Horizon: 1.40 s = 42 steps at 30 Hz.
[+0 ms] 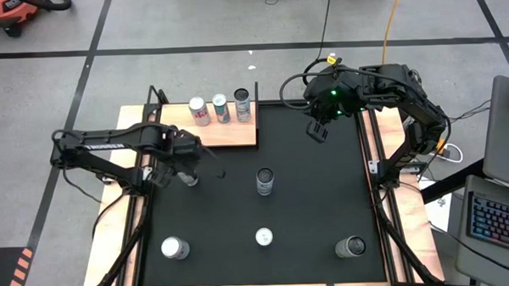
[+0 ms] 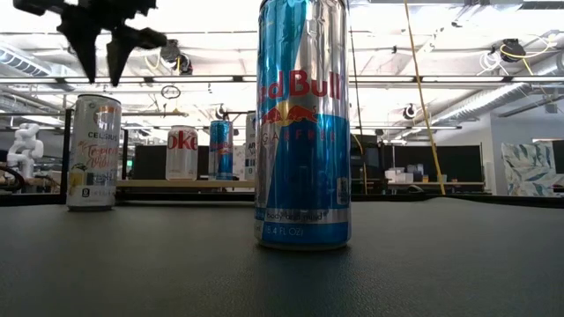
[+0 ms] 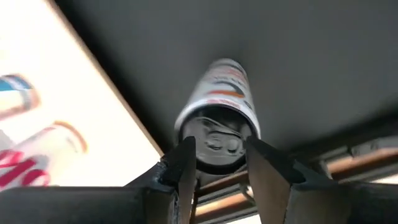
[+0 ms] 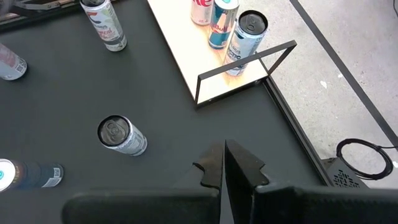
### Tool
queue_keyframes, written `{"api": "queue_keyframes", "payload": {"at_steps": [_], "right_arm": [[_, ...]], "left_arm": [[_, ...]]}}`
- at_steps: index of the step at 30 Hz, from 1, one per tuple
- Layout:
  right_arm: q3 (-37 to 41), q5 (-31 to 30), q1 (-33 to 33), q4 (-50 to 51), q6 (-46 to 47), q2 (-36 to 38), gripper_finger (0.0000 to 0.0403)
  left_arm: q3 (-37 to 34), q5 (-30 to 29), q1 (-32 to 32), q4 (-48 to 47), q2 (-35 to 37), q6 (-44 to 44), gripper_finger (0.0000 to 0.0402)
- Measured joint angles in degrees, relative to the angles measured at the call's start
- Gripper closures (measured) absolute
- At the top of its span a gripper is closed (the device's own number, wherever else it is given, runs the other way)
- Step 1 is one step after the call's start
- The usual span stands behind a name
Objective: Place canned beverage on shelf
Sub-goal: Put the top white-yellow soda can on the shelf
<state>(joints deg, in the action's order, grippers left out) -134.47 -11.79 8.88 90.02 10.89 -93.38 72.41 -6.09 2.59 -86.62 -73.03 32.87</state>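
Right up close in the low view stands a tall blue can (image 2: 302,123), upright on the black mat (image 1: 307,201). It is not the can in play.

Over on the left side, the left claw (image 3: 221,163) hangs partly open just above a white can (image 3: 219,121). The left wrist view shows one dark finger (image 3: 180,165) above each side of the lid. In the high view this can (image 1: 186,172) sits right at the tip of the left claw (image 1: 184,162). It stands on the mat. Its long way runs straight down below the fingers.

Just past the left claw, toward the far edge of the table, lies the shelf (image 1: 237,133). Three cans (image 1: 220,108) stand in a row on it, along its far side. The near part of the board is bare, so I think the white can goes there.

Way off on the other side, the right claw (image 1: 319,130) hangs over the mat's far corner, pressed together and holding nothing. The left arm is much nearer the shelf
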Motion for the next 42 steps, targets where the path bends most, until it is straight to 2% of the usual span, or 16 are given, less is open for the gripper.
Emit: {"api": "queue_keyframes", "payload": {"at_steps": [6, 19, 28, 32, 42], "right_arm": [[0.0, 0.0, 0.0, 0.0, -0.6, 0.0, 0.0403], [0.0, 0.0, 0.0, 0.0, 0.3, 0.0, 0.0403], [0.0, 0.0, 0.0, 0.0, 0.4, 0.0, 0.0403], [0.0, 0.0, 0.0, 0.0, 0.4, 0.0, 0.0403], [0.0, 0.0, 0.0, 0.0, 0.4, 0.0, 0.0403]], "left_arm": [[5.2, -1.0, 0.0, 1.5, 0.0, -1.1, 0.0272], [5.3, -3.4, 0.0, 5.9, -0.3, -7.5, 0.0272], [5.3, -3.4, 0.1, 9.6, -0.3, -15.7, 0.0270], [5.2, -3.4, 0.2, 9.6, -0.3, -19.2, 0.0253], [1.5, -3.2, 0.8, 9.4, -0.3, -18.8, 0.0191]]}}
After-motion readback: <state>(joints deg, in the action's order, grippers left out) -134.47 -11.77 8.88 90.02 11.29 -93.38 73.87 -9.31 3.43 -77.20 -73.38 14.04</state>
